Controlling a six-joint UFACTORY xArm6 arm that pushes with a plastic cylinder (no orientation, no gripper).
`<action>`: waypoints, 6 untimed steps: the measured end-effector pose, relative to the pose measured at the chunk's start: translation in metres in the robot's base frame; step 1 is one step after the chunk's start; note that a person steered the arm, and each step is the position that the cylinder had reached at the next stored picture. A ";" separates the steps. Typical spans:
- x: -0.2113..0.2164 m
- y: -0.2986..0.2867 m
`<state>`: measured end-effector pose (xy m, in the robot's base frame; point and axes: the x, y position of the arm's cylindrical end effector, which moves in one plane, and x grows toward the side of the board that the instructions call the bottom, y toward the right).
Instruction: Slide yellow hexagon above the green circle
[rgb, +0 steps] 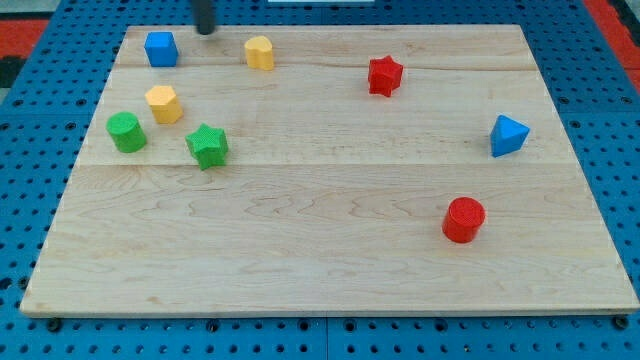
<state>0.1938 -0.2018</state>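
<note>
The yellow hexagon (163, 103) lies at the view's upper left, just up and right of the green circle (126, 132), nearly touching it. My tip (205, 30) is at the board's top edge, between the blue cube (160, 48) and the other yellow block (259, 52), well above the hexagon and touching no block. A green star (207, 146) lies right of the green circle and below the hexagon.
A red star (384, 75) sits at the top centre-right. A blue triangle (508, 135) is at the right edge. A red circle (463, 219) is at the lower right. The wooden board (320, 250) rests on a blue pegboard.
</note>
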 end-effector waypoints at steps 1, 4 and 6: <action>0.012 -0.003; 0.075 0.053; 0.138 0.066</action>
